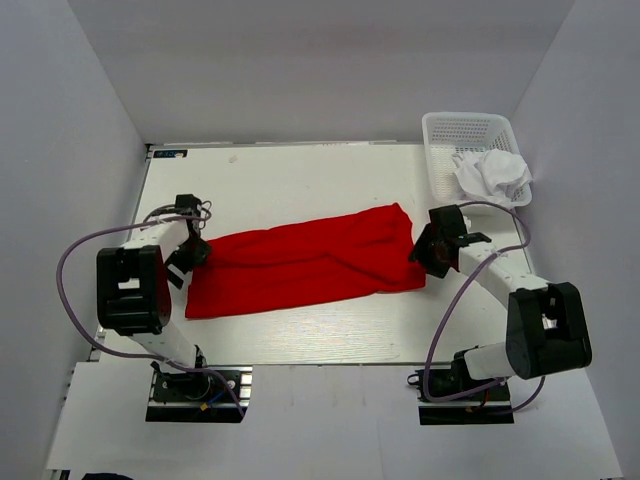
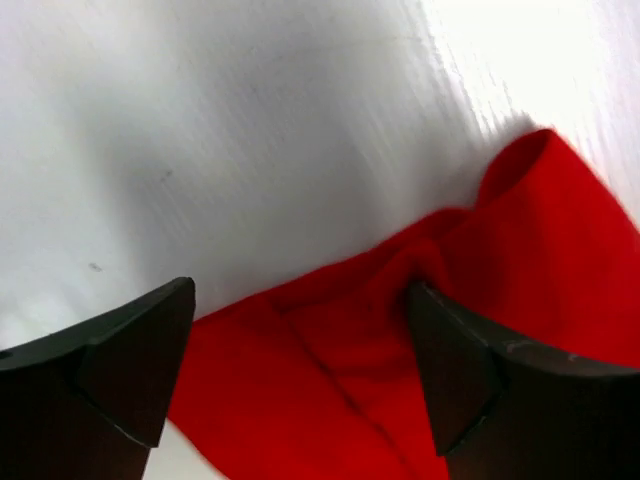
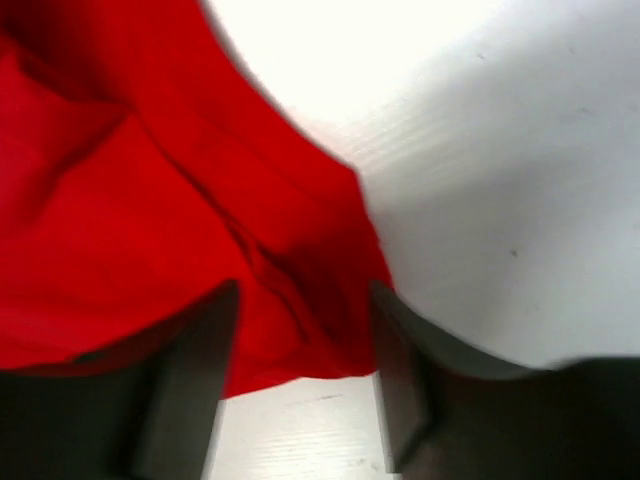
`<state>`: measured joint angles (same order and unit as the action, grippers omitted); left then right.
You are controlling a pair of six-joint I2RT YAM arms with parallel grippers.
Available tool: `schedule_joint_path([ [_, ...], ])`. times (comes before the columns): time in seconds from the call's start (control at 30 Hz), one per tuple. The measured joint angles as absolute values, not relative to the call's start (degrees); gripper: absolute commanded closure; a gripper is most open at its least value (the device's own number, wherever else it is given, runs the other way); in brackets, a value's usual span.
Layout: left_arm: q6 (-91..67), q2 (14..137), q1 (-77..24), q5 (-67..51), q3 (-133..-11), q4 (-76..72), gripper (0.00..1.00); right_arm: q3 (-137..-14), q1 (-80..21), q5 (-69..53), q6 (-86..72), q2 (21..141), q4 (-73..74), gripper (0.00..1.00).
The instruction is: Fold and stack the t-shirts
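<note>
The red t-shirt (image 1: 305,260) lies stretched in a long band across the middle of the table. My left gripper (image 1: 197,256) is open at the shirt's left end, its jaws straddling the red cloth (image 2: 340,380) just above it. My right gripper (image 1: 424,252) is open at the shirt's right end, its jaws on either side of the cloth's corner (image 3: 290,290). The white t-shirt (image 1: 492,173) sits crumpled in the basket at the back right.
A white plastic mesh basket (image 1: 450,135) stands at the table's back right corner. The white table (image 1: 290,175) shows bare behind the shirt. Grey walls close in the sides and back.
</note>
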<state>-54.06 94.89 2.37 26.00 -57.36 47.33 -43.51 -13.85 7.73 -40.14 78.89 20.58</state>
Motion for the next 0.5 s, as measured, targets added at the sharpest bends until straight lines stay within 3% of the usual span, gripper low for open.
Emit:
schedule_joint_path([
  [0.2,-56.03,91.24,2.35,25.56,-63.57,50.85,0.0,-51.79,-13.87,8.62,-37.01,82.59,25.56,0.11],
  [0.5,-51.53,83.15,2.09,16.69,-64.64,40.34,0.0,-57.34,-17.85,-2.48,-32.58,86.28,15.22,0.11],
])
